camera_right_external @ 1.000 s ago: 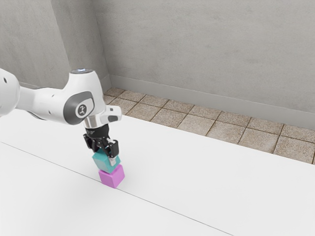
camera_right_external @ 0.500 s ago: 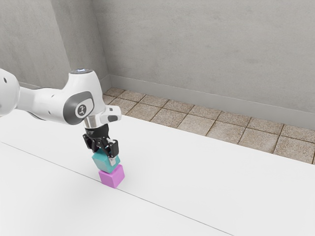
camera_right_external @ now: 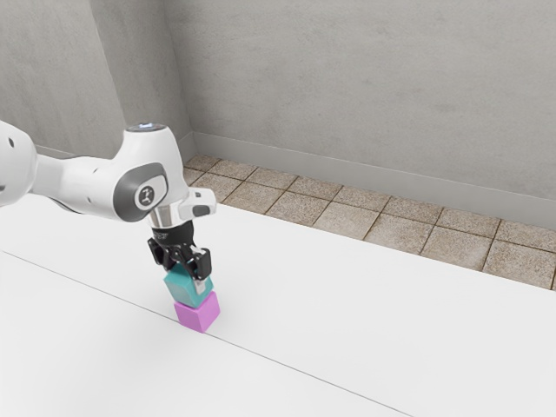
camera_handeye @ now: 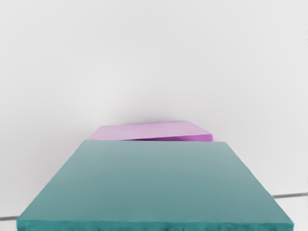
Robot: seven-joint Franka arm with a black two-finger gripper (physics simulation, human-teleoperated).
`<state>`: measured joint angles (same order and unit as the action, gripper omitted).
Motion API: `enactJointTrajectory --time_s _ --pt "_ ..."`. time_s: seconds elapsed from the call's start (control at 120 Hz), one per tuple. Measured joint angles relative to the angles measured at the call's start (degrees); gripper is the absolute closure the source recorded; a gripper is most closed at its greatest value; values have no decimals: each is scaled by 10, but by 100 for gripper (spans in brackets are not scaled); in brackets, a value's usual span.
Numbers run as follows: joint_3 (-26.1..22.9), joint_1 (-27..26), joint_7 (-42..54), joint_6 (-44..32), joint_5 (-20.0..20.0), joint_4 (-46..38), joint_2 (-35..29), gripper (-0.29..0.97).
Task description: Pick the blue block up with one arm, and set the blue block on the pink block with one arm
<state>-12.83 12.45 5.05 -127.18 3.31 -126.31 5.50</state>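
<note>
The teal-blue block (camera_right_external: pixel 180 283) rests on top of the pink block (camera_right_external: pixel 197 311), which stands on the white table (camera_right_external: pixel 365 330). My black gripper (camera_right_external: pixel 182 276) comes straight down over the blue block, its fingers touching the block on two sides, shut on it. Directly under my hand in the wrist view lies the blue block's broad top face (camera_handeye: pixel 154 185), with a strip of the pink block (camera_handeye: pixel 151 131) showing just beyond it.
A thin dark seam (camera_right_external: pixel 287 369) crosses the table and passes beside the stack. Beyond the table's far edge lie a brown tiled floor (camera_right_external: pixel 391 221) and grey concrete walls (camera_right_external: pixel 365 78).
My arm has shifted very slightly; the gripper and the blue block stay at the same spot on the pink block.
</note>
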Motion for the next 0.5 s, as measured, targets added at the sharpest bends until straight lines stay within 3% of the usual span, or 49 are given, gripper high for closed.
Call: enactJointTrajectory --time_s 0.117,0.3,0.383,0.5 --pt "-5 3 0 2 0 1 -8 13" --pt "-11 -13 1 49 0 8 -129 5" --pt "-16 -27 2 99 -1 86 -137 4" --pt "-17 -31 2 159 -8 208 -90 2"
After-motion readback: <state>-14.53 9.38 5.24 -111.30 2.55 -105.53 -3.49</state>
